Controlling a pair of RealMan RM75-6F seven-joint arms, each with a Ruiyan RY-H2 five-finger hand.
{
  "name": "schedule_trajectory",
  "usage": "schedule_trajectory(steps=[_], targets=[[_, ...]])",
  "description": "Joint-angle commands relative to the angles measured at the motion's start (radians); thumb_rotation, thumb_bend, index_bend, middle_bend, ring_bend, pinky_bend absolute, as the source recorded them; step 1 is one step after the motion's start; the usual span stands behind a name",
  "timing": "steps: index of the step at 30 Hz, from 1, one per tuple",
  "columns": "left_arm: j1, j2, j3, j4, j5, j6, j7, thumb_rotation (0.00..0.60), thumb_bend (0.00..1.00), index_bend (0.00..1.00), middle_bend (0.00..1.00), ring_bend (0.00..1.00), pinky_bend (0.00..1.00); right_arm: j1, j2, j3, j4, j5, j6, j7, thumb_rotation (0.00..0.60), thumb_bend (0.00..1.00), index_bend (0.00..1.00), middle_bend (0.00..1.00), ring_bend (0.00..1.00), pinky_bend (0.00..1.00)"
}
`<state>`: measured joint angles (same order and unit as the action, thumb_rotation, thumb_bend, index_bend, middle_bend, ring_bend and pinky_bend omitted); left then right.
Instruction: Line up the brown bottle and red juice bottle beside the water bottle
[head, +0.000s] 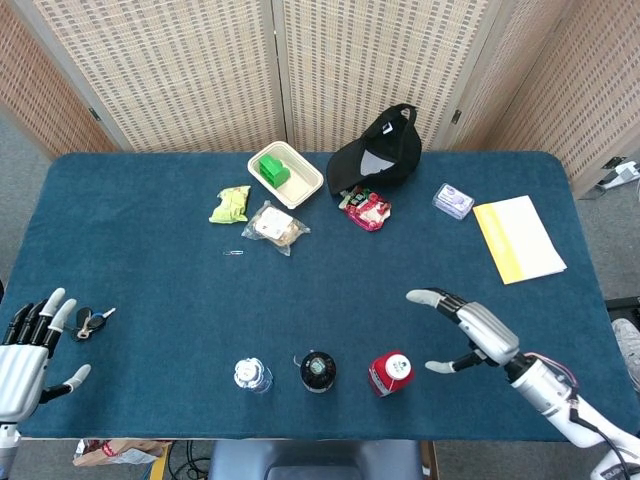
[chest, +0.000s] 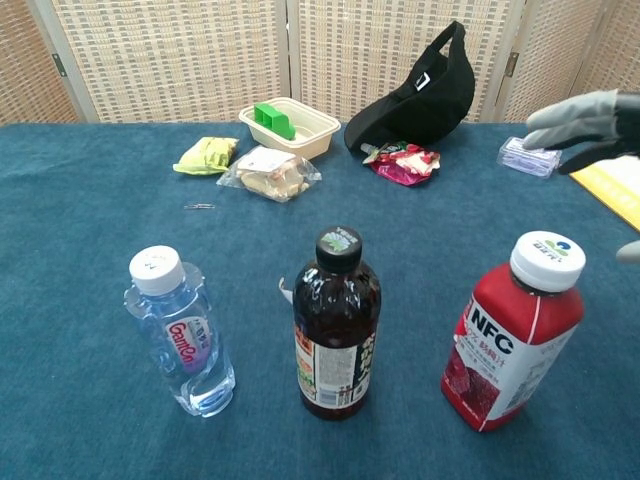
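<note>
Three bottles stand in a row near the table's front edge. The clear water bottle (chest: 180, 335) (head: 252, 375) is leftmost, the brown bottle (chest: 336, 325) (head: 318, 370) stands in the middle, and the red juice bottle (chest: 514, 345) (head: 390, 372) is on the right. My right hand (head: 472, 331) (chest: 585, 120) hovers open to the right of the juice bottle, apart from it, fingers spread. My left hand (head: 28, 352) hovers open at the table's front left corner, holding nothing.
Keys (head: 92, 322) lie by the left hand. Further back are a green snack packet (head: 231, 204), a wrapped pastry (head: 273, 226), a beige tray (head: 287, 174), a black cap (head: 378, 150), a red packet (head: 366, 208), a small tissue pack (head: 453, 201) and a yellow notebook (head: 518, 238).
</note>
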<state>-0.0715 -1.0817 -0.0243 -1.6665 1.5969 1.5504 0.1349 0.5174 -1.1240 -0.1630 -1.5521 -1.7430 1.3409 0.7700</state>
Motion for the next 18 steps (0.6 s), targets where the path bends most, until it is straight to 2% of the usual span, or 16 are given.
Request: schedule_trajectory(steps=[1, 5, 9, 12, 18], targets=[[-0.002, -0.001, -0.001, 0.002, -0.001, -0.003, -0.001, 0.6, 0.17, 0.01, 0.0, 0.04, 0.04, -0.046, 0.042, 0.017, -0.031, 0.037, 0.045, -0.053, 0.6, 0.13, 0.14, 0.16, 0.08, 0.17], [-0.009, -0.004, -0.003, 0.008, -0.007, -0.014, -0.004, 0.6, 0.17, 0.01, 0.0, 0.04, 0.04, -0.101, 0.065, 0.046, -0.036, 0.1, 0.082, -0.235, 0.6, 0.17, 0.14, 0.16, 0.08, 0.17], [-0.016, -0.012, -0.005, 0.015, -0.01, -0.023, -0.009, 0.6, 0.17, 0.01, 0.0, 0.04, 0.04, -0.161, 0.058, 0.076, -0.023, 0.173, 0.115, -0.504, 0.6, 0.19, 0.14, 0.17, 0.08, 0.17], [-0.018, -0.016, -0.006, 0.02, -0.01, -0.025, -0.011, 0.6, 0.17, 0.01, 0.0, 0.04, 0.04, -0.199, 0.048, 0.085, -0.023, 0.202, 0.136, -0.63, 0.6, 0.2, 0.14, 0.17, 0.08, 0.17], [-0.022, -0.024, -0.007, 0.027, -0.011, -0.027, -0.013, 0.6, 0.17, 0.01, 0.0, 0.04, 0.04, -0.264, 0.035, 0.085, -0.041, 0.217, 0.17, -0.682, 0.6, 0.2, 0.14, 0.17, 0.08, 0.17]])
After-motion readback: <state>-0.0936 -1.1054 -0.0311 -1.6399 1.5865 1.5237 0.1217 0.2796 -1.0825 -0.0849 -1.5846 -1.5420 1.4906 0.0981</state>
